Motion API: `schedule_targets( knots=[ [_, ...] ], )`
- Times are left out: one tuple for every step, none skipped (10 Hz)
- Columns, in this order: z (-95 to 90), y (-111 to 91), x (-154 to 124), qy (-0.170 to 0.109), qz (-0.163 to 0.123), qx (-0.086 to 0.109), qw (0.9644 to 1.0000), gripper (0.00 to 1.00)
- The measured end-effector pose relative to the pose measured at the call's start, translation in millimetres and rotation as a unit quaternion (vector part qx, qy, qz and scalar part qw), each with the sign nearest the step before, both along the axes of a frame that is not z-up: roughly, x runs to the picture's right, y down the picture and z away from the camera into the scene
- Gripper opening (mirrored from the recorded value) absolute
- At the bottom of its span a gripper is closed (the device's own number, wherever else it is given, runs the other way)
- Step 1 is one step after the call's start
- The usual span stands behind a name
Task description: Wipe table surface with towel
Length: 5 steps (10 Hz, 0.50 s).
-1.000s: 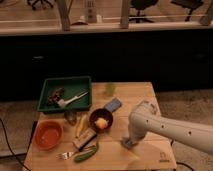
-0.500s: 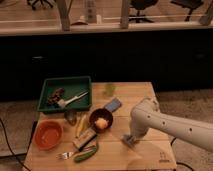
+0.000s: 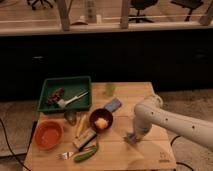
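- Since the table (image 3: pixel 150 152) is the largest thing, you start there. It is made of light wooden planks. The left half is crowded, and the right front part around the arm is bare.
- The arm (image 3: pixel 172 122) comes in from the right and bends down to the front middle of the table.
- The tray (image 3: pixel 65 79) stands at the back left. The orange bowl (image 3: pixel 36 135) is at the front left, and the dark bowl (image 3: pixel 95 114) sits between it and the arm.
- The block (image 3: pixel 113 105) lies just behind the dark bowl. It is thicker than a cloth, so please do not take it for the towel.
- The gripper (image 3: pixel 133 134) points down at the wood, right of the dark bowl. You cannot tell from here how far it is open, or whether it really has hold of anything.
- The towel (image 3: pixel 127 139) seems to be the small grey patch on the wood directly under the gripper, and most of it is hidden.
- I judge the towel to be thin, light and soft, with no stiffness of its own. It will probably bunch or fold when you push it, and it may slide easily on smooth wood.
- I think it is better to take it near its middle, or to press it flat from above. An edge would only trail and roll under.
- You should keep steady pressure downward and make your strokes toward the bare right side, away from the dark bowl.
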<state>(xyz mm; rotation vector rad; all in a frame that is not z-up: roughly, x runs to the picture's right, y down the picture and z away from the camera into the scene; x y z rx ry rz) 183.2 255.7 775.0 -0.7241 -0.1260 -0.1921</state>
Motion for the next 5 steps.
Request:
schedule_targets(
  knots=[
    [-0.8, 3, 0, -0.007, -0.006, -0.001, 1.0, 0.02],
    [-1.8, 5, -6, -0.015, -0.012, -0.001, 0.9998, 0.02],
    [-2.8, 8, -15, -0.025, -0.02, -0.002, 0.9995, 0.02],
    [-6.0, 13, -36, -0.048, -0.038, -0.004, 0.9981, 0.02],
    [-9.6, 20, -49, -0.064, -0.053, -0.008, 0.9965, 0.02]
  ],
)
